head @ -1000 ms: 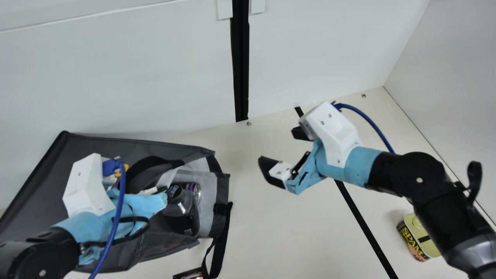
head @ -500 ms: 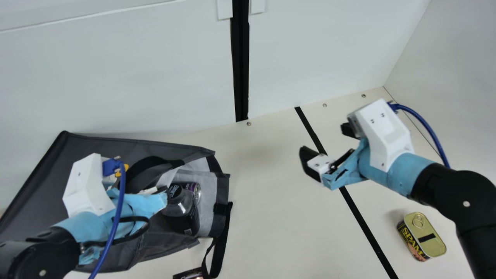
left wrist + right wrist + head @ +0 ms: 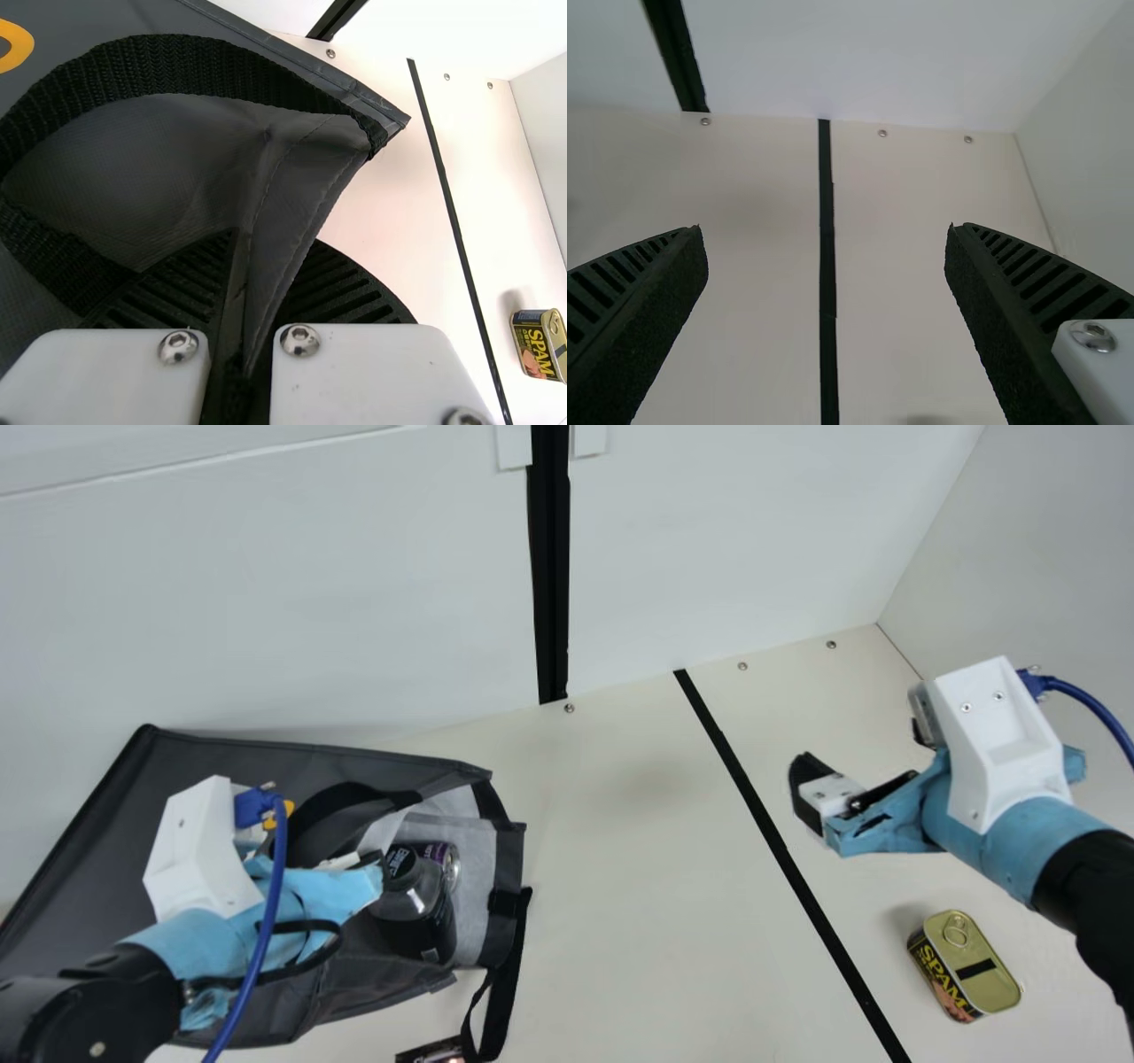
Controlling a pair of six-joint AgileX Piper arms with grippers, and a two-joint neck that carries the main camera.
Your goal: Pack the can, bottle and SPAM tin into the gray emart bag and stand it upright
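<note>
Two claws show in the main view above the desk [image 3: 656,921]: the left claw [image 3: 341,890] over the gray emart bag [image 3: 221,757], and the right claw [image 3: 859,755] near the desk's right edge, its fingers spread apart. The bag lies on its side on the left part of the desk, its mouth toward the middle. Just inside the mouth are the bottle [image 3: 421,921] and, beside it on the side nearer the back edge, the can [image 3: 443,859]. The SPAM tin [image 3: 983,970] sits on the desk's right part, between the black strip [image 3: 780,841] and the right edge, ring-pull lid up. In the left wrist view, the left claw [image 3: 279,239] is clamped on a fold of the bag's gray fabric, below a black handle [image 3: 177,66]. In the right wrist view, the right claw [image 3: 826,228] is wide apart with nothing between its fingers, over the black strip.
</note>
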